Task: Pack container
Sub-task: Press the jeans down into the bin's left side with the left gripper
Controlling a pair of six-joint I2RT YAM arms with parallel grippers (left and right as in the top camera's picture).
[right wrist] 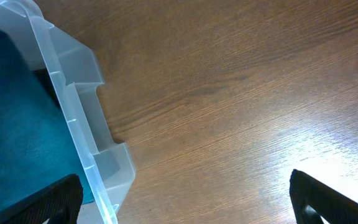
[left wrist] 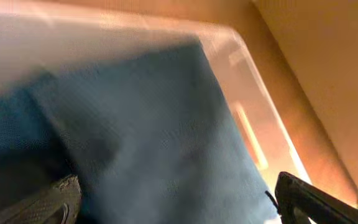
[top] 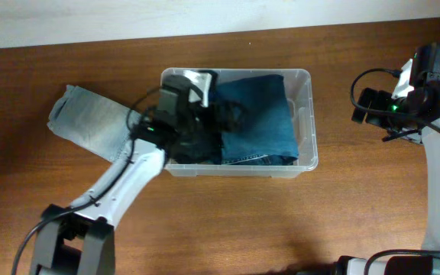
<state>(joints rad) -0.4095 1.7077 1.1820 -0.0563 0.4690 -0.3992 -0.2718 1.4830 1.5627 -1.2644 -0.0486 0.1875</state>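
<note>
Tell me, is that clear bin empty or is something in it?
Not empty. Dark blue denim lies inside the container, covering most of its floor.

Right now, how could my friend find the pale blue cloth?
Find the brown wooden table, then the clear rectangular plastic container at its middle. Just left of it, on the bare wood, lies the pale blue denim cloth. Unlike the dark blue denim packed inside, it is lighter and outside.

Overhead straight down on table (top: pixel 228 221), left wrist perhaps inside container (top: pixel 305 122), right wrist just outside, all sharing it
</note>
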